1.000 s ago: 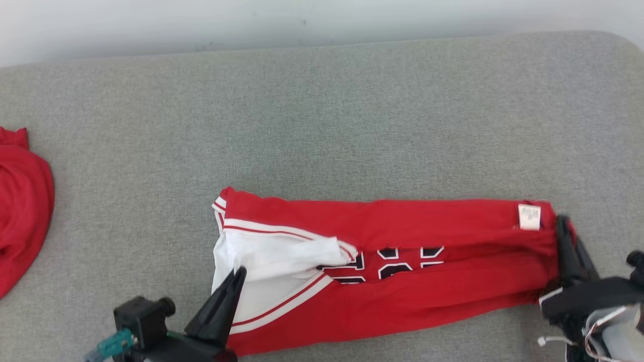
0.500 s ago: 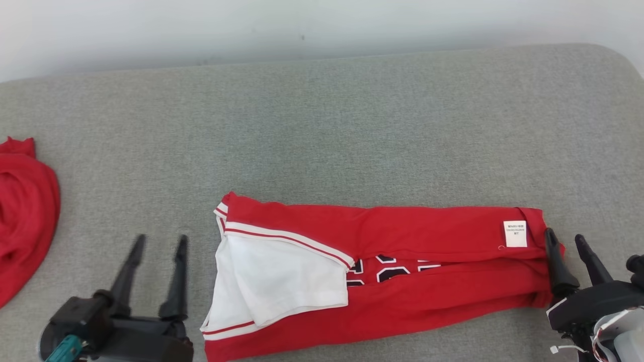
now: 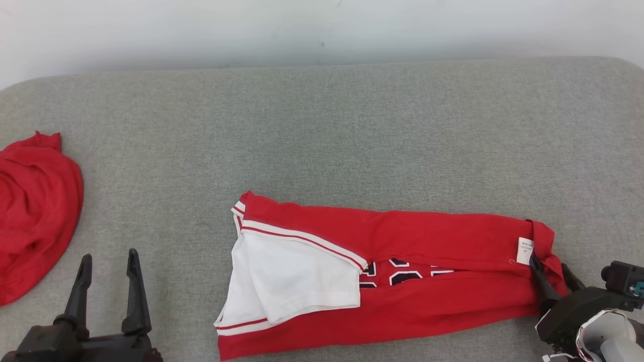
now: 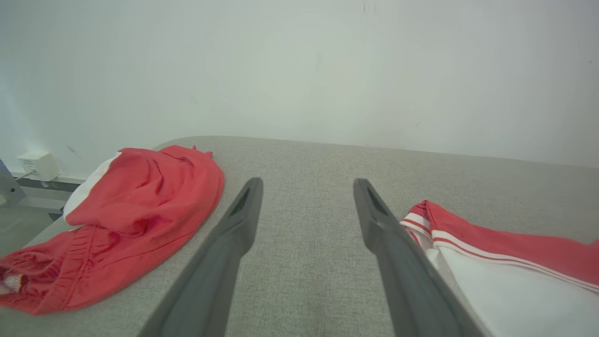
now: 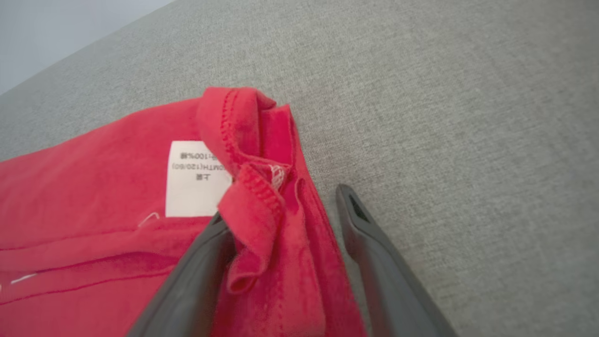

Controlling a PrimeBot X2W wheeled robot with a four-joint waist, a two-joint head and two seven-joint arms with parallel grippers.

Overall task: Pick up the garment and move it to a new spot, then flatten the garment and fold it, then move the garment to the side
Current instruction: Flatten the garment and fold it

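One grey fabric surface (image 3: 352, 125) under red garment (image 3: 427, 236), pale wall (image 3: 201, 30) behind.

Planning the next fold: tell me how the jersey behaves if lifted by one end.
The jersey is probably floppy: its hem curls and bunches, so it would likely sag and unfold. Folded layers lie thin, so it seems light. Pushed, it may wrinkle rather than slide on the textured surface.
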